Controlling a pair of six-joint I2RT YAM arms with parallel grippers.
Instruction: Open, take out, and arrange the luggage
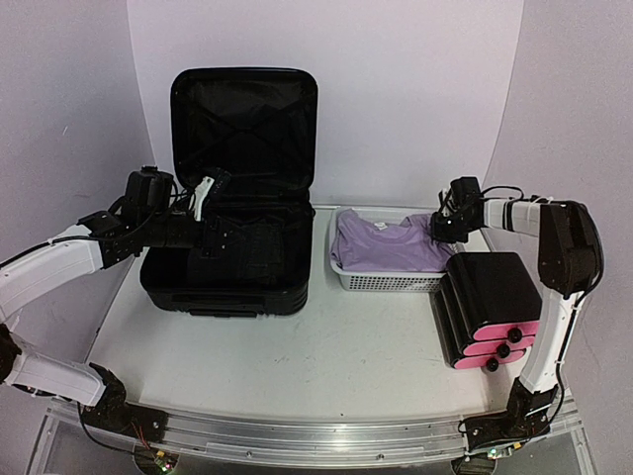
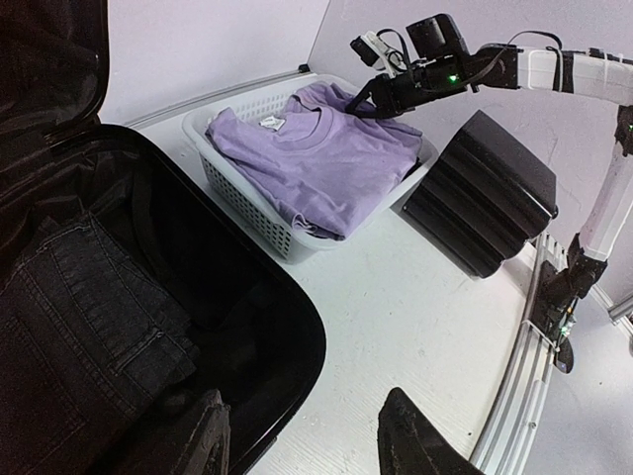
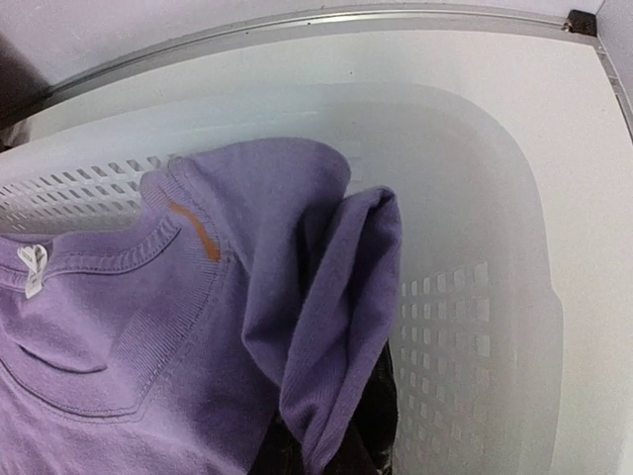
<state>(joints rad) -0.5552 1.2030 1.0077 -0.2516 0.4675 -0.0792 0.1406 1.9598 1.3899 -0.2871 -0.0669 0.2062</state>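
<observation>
Luggage (image 1: 224,287) sits at the back left of the table (image 1: 326,346). It is a black hard-shell suitcase lying open, with its lid (image 1: 244,119) standing upright against the rear wall. From the overhead camera I can see dark jeans (image 1: 242,249) folded inside the lower shell.

My left gripper (image 2: 302,427) hangs over the open shell. On its wrist camera the two fingers (image 2: 210,435) stand well apart with nothing held between them. Only the suitcase edge and bare tabletop show between the fingertips.

Just to the right of the suitcase is a white mesh basket (image 1: 386,281) with a purple T-shirt (image 1: 381,245) spread across it.

My right gripper (image 1: 442,228) is down at the basket's far right corner, on the shirt. Its jaws are together and pinch a fold of the purple fabric. On the right wrist camera that fold bunches up towards the lens, and something dark shows beneath it that I cannot make out.

A black drawer box with three pink fronts (image 1: 490,297) sits tilted just in front of the basket's right end, near the right arm's base.
</observation>
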